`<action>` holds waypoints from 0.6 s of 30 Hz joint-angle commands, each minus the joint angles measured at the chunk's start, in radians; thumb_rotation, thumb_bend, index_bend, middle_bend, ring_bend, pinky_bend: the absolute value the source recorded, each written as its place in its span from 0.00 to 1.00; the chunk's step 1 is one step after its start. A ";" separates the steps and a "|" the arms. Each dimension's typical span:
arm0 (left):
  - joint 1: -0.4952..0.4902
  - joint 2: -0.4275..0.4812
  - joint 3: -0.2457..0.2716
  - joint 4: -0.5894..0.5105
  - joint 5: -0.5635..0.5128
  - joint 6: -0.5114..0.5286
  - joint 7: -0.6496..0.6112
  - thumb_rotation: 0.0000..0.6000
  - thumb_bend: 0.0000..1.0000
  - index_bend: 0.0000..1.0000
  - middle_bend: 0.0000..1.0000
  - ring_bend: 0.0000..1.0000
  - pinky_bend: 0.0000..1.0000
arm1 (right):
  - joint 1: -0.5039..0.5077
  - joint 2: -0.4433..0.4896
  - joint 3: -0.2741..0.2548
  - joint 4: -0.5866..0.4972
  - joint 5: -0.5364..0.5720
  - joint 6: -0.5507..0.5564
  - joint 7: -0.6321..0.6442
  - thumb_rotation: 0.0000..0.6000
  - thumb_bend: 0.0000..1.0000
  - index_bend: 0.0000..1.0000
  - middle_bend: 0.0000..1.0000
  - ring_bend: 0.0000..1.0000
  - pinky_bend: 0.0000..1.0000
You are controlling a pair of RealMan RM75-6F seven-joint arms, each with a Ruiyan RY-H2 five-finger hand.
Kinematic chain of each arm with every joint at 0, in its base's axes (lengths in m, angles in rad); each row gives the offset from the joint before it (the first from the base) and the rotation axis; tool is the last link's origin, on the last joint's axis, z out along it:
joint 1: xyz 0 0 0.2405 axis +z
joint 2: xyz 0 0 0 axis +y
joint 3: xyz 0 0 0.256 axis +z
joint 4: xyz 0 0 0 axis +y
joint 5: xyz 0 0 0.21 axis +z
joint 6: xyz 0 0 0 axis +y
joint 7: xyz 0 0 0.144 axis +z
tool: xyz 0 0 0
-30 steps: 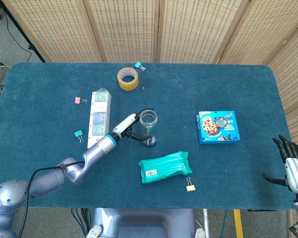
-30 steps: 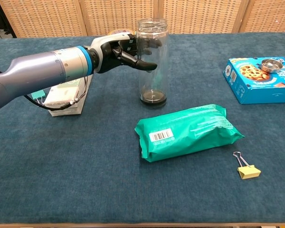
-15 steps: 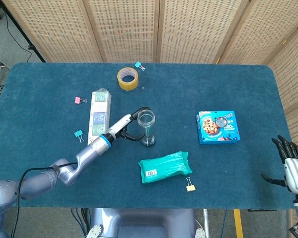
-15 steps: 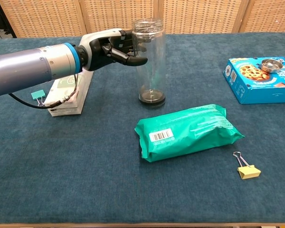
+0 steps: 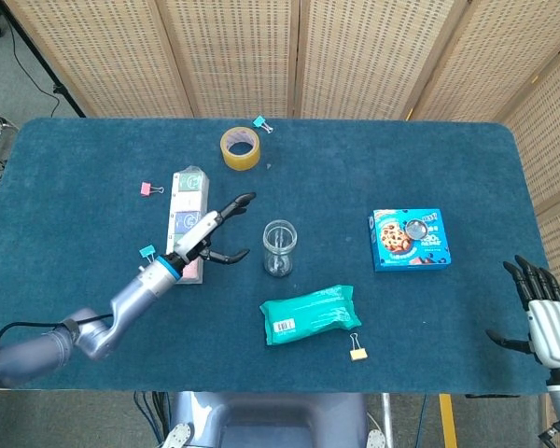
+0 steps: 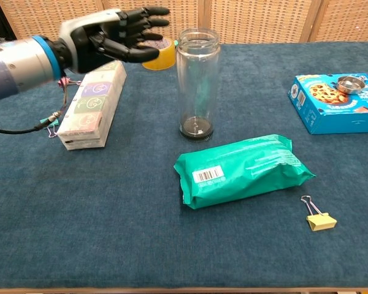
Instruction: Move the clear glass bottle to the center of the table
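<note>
The clear glass bottle (image 5: 279, 247) (image 6: 197, 82) stands upright and open-topped near the middle of the blue table, with nothing touching it. My left hand (image 5: 215, 232) (image 6: 113, 34) hovers to its left, fingers spread and empty, a short gap from the glass. My right hand (image 5: 539, 310) sits off the table's right front corner with its fingers apart, holding nothing; the chest view does not show it.
A green packet (image 5: 310, 314) (image 6: 242, 168) lies just in front of the bottle, a yellow clip (image 6: 319, 217) beside it. A tissue box (image 5: 189, 219) (image 6: 90, 105) lies under my left forearm. A blue cookie box (image 5: 410, 239) is to the right, a tape roll (image 5: 240, 147) behind.
My left hand has let go of the bottle and drawn back to the left, fingers spreading. The bottle now stands alone, settled upright. My right hand has barely moved.
</note>
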 commanded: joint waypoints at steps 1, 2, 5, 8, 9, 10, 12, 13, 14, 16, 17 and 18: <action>0.059 0.086 0.011 -0.060 0.002 0.060 0.086 1.00 0.34 0.01 0.00 0.00 0.05 | -0.002 0.001 -0.002 -0.005 -0.005 0.005 -0.004 1.00 0.00 0.00 0.00 0.00 0.00; 0.076 0.117 0.016 -0.081 -0.005 0.068 0.126 1.00 0.34 0.01 0.00 0.00 0.03 | -0.003 0.002 -0.003 -0.007 -0.008 0.007 -0.007 1.00 0.00 0.00 0.00 0.00 0.00; 0.116 0.219 0.037 -0.153 -0.022 0.071 0.247 1.00 0.34 0.00 0.00 0.00 0.00 | -0.003 0.004 -0.004 -0.010 -0.010 0.010 -0.017 1.00 0.00 0.00 0.00 0.00 0.00; 0.169 0.322 0.053 -0.240 -0.058 0.094 0.418 1.00 0.34 0.00 0.00 0.00 0.00 | -0.001 0.004 -0.003 -0.011 -0.012 0.009 -0.030 1.00 0.00 0.00 0.00 0.00 0.00; 0.188 0.350 0.057 -0.268 -0.071 0.106 0.472 1.00 0.34 0.00 0.00 0.00 0.00 | 0.001 0.005 -0.003 -0.011 -0.012 0.008 -0.035 1.00 0.00 0.00 0.00 0.00 0.00; 0.207 0.377 0.061 -0.297 -0.084 0.120 0.525 1.00 0.34 0.00 0.00 0.00 0.00 | 0.003 0.005 -0.003 -0.011 -0.013 0.006 -0.039 1.00 0.00 0.00 0.00 0.00 0.00; 0.254 0.430 0.069 -0.357 -0.117 0.162 0.647 1.00 0.34 0.00 0.00 0.00 0.00 | 0.008 0.004 0.000 -0.011 -0.015 0.002 -0.047 1.00 0.00 0.00 0.00 0.00 0.00; 0.282 0.454 0.073 -0.391 -0.133 0.193 0.711 1.00 0.34 0.00 0.00 0.00 0.00 | 0.013 0.002 0.001 -0.009 -0.015 -0.003 -0.050 1.00 0.00 0.00 0.00 0.00 0.00; 0.294 0.463 0.075 -0.407 -0.140 0.204 0.738 1.00 0.34 0.00 0.00 0.00 0.00 | 0.016 0.001 0.002 -0.007 -0.014 -0.007 -0.051 1.00 0.00 0.00 0.00 0.00 0.00; 0.330 0.493 0.084 -0.448 -0.158 0.236 0.811 1.00 0.34 0.00 0.00 0.00 0.00 | 0.027 -0.001 0.004 0.000 -0.015 -0.021 -0.057 1.00 0.00 0.00 0.00 0.00 0.00; 0.355 0.510 0.091 -0.474 -0.165 0.259 0.848 1.00 0.34 0.00 0.00 0.00 0.00 | 0.037 -0.002 0.007 0.005 -0.015 -0.034 -0.062 1.00 0.00 0.00 0.00 0.00 0.00; 0.380 0.524 0.100 -0.492 -0.170 0.283 0.876 1.00 0.34 0.00 0.00 0.00 0.00 | 0.049 -0.002 0.010 0.010 -0.014 -0.050 -0.066 1.00 0.00 0.00 0.00 0.00 0.00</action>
